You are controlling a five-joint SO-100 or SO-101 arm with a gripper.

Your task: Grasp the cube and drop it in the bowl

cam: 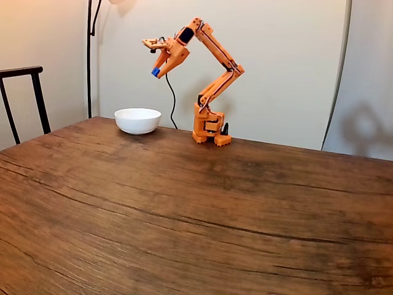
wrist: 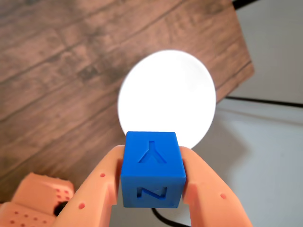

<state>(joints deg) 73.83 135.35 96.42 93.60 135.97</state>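
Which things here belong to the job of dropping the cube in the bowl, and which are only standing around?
Belong to the job:
- blue cube, clamped in the orange gripper
- white bowl on the wooden table

Only standing around:
- dark chair
- lamp pole
- black cable

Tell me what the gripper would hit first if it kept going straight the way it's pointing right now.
Probably the bowl. The gripper, shut on the cube, aims down at it in the wrist view. The fixed view puts the gripper high above the bowl's right rim, so depth is uncertain.
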